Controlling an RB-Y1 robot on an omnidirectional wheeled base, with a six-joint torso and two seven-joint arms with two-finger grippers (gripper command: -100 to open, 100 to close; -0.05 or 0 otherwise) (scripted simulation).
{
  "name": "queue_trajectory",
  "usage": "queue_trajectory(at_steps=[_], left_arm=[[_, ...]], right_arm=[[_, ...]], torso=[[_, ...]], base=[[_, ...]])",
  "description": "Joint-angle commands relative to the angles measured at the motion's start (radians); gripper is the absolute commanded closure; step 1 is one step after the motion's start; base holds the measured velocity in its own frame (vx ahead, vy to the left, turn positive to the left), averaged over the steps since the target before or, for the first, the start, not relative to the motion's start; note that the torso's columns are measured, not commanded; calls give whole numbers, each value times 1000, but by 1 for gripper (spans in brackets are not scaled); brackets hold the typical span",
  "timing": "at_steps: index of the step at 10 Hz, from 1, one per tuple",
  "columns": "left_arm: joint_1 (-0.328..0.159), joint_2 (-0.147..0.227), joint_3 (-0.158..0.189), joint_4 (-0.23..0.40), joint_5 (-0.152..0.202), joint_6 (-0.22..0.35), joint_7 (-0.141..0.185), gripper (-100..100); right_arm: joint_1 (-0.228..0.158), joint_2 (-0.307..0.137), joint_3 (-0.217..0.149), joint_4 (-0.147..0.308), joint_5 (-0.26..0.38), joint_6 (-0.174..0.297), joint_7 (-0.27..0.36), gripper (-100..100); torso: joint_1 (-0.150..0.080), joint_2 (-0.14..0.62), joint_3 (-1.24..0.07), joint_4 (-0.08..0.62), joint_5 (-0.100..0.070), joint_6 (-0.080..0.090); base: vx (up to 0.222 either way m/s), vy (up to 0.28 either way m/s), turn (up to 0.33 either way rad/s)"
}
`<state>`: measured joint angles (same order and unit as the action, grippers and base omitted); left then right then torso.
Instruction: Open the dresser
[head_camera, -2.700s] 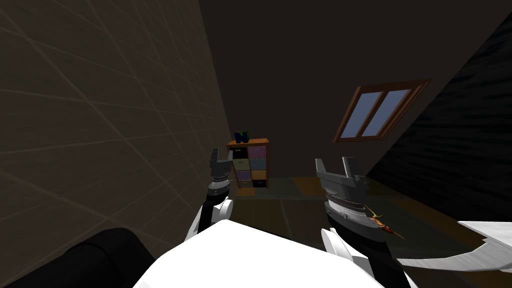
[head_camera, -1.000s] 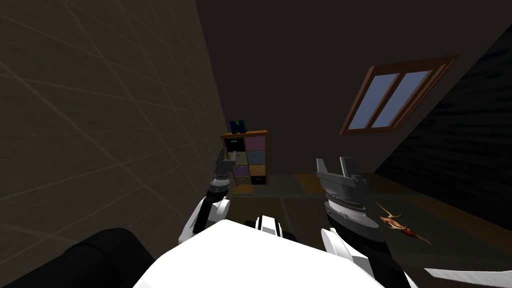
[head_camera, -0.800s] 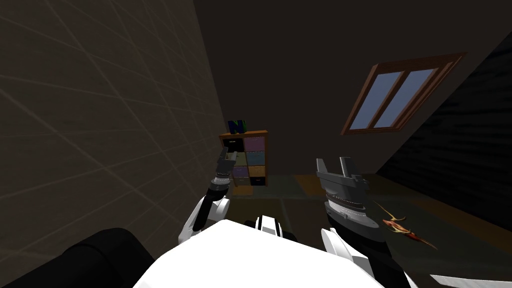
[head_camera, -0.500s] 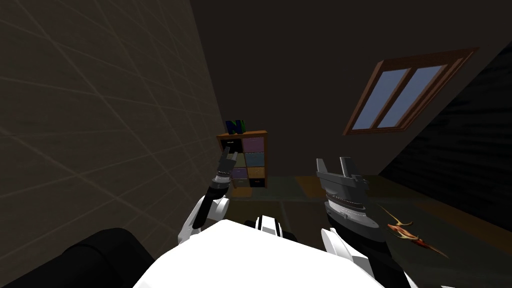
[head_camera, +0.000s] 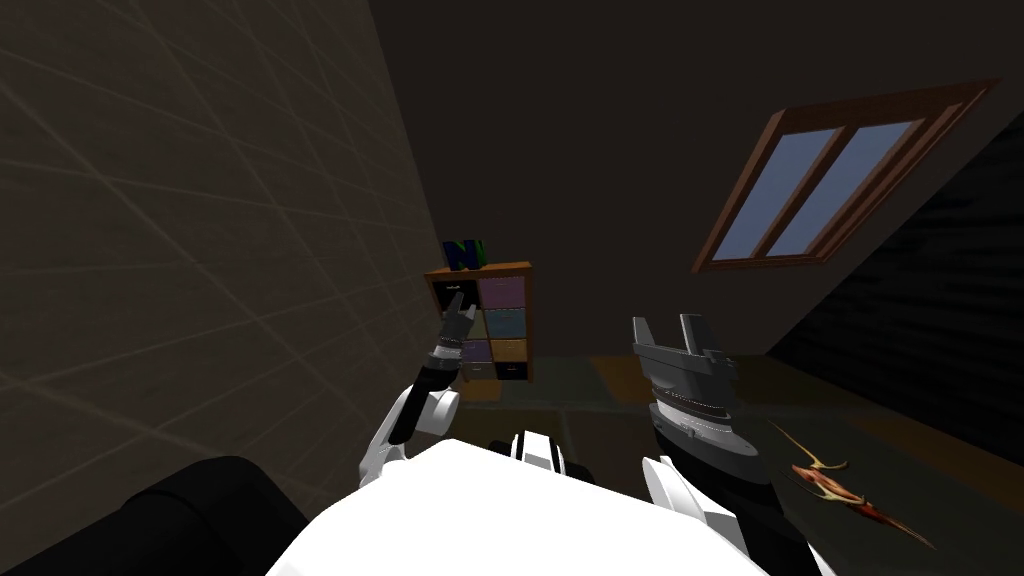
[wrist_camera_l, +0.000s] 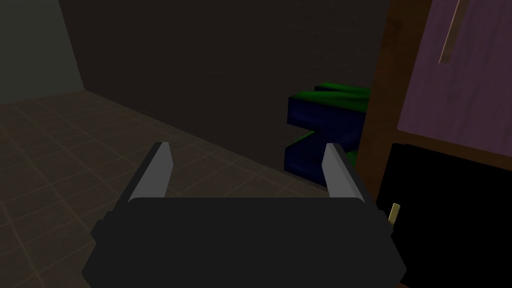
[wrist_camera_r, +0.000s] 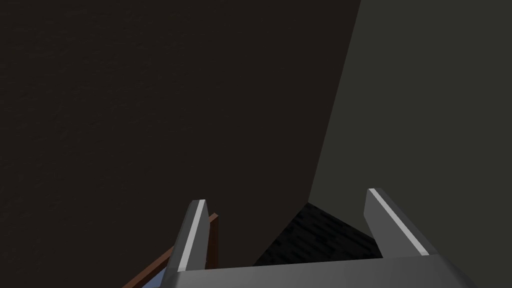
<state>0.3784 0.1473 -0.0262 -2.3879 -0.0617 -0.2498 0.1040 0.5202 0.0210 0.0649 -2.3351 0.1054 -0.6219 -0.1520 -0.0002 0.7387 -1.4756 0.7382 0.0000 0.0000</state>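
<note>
— Moved since a few seconds back?
— Reached the left gripper (head_camera: 458, 312) further out toward the dresser (head_camera: 489, 320). Moved forward as well, going by the whole picture's shift.
— Nearest first, then?
— Closest, the right gripper (head_camera: 672, 332), raised well short of the dresser and off to its right; fingers spread wide, holding nothing. Lower down, a red and orange figure (head_camera: 840, 487) lying on the floor, further right of the dresser still.
— And the left fingers?
— Spread wide too, nothing between them. Poised close before the dresser's upper left corner, one finger just beside the brown frame and the black drawer (wrist_camera_l: 450, 225) with its small pale handle (wrist_camera_l: 394, 214); cannot tell whether touching. Then the purple drawer (wrist_camera_l: 470, 95) next to the black one.
— Dresser itself?
— Stands on the floor in the far corner, against the tiled wall (head_camera: 200, 220), with two columns of drawers in mixed colours. Carries a blue and green letter block (head_camera: 464, 253) on top. Beyond, right of the dresser, a brown-framed window (head_camera: 830, 180).
</note>
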Motion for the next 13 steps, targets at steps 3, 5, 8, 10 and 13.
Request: queue_trajectory(at_steps=[3, 5, 8, 10, 13], left_arm=[[-15, -15, 7, -7, 5, 105, -9, -100], [-23, -19, 11, -9, 7, 148, -12, -100], [-37, -18, 18, -11, 10, 217, -17, -100], [-46, -15, 23, -12, 13, 268, -20, -100], [-63, -12, 30, -14, 17, 351, -27, -100]], right_arm=[[0, 0, 0, 0, 0, 0, 0, 0], [0, 0, 0, 0, 0, 0, 0, 0], [0, 0, 0, 0, 0, 0, 0, 0], [0, 0, 0, 0, 0, 0, 0, 0], [0, 0, 0, 0, 0, 0, 0, 0]], torso=[[1, 0, 0, 0, 0, 0], [0, 0, 0, 0, 0, 0], [-1, -1, 0, 0, 0, 0], [1, -2, -1, 0, 0, 0], [-1, -1, 0, 0, 0, 0]], base=[[98, -18, 5], [88, -25, 5], [96, -41, 6], [115, -24, 6], [122, -43, 7]])
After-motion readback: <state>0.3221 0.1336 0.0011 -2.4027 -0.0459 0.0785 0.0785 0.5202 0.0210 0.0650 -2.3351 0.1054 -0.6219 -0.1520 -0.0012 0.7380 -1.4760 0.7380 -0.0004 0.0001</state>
